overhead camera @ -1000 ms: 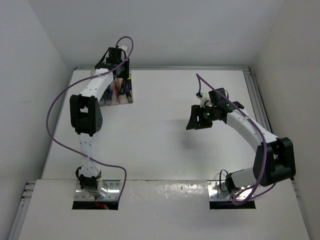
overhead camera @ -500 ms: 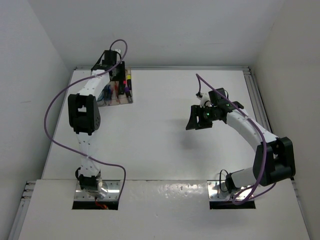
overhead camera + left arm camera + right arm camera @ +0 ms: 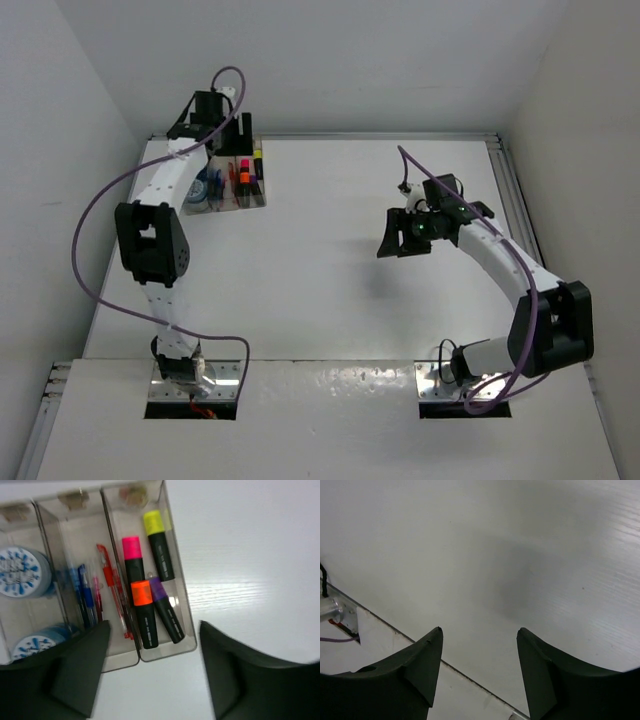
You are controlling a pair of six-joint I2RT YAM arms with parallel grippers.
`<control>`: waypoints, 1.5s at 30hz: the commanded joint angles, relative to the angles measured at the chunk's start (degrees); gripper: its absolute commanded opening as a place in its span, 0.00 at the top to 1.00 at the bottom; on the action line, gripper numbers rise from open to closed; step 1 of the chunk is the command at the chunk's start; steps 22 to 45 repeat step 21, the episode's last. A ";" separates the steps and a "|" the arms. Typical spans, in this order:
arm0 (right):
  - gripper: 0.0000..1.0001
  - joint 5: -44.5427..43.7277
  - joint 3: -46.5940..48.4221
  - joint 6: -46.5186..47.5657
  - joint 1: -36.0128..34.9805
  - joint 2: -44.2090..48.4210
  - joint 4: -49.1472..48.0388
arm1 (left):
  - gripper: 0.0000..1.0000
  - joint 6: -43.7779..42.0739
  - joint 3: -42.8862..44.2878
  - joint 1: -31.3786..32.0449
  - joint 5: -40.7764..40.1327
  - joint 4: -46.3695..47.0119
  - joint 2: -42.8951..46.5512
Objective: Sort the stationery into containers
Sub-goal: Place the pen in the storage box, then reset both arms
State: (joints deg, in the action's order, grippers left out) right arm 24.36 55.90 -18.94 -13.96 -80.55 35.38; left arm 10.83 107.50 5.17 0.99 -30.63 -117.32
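Discs (image 3: 20, 570), blue and white, lie in the left slot of the tray (image 3: 189, 620), one toward each end. The tray's middle slot holds the blue pens (image 3: 82, 597) and red pens (image 3: 111, 592), laid lengthwise because the slot is narrow. The tray's right slot holds four highlighters (image 3: 144, 614), also lengthwise, with yellow and pink caps at the far end and orange and purple nearer. Each slot keeps one kind, so the sorting looks finished. The left gripper (image 3: 152, 645) hangs over the tray's near end, jaws apart and holding nothing, probably because nothing is left to place. Well to the right of the tray, the right gripper (image 3: 480, 635) hovers over the bare table (image 3: 520, 555), jaws apart and empty, out of the way.
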 commanded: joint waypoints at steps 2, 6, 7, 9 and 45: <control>0.38 -2.90 2.81 2.15 2.35 5.83 1.45 | 0.00 -2.83 -0.79 0.02 5.59 -1.43 14.47; 0.25 -8.17 3.08 5.22 4.19 9.36 3.91 | 0.00 -5.46 -5.45 -0.33 6.56 -5.92 21.68; 0.18 -9.41 2.81 5.84 4.55 9.88 4.52 | 0.00 -5.64 -6.68 -0.42 6.48 -7.32 24.65; 0.07 -12.48 2.29 7.24 6.48 11.38 5.84 | 0.00 -5.99 -11.60 -1.03 5.34 -7.95 28.00; 0.01 -16.80 -2.72 8.83 13.52 17.27 8.66 | 0.00 -8.01 -39.56 -3.94 4.80 -5.14 52.35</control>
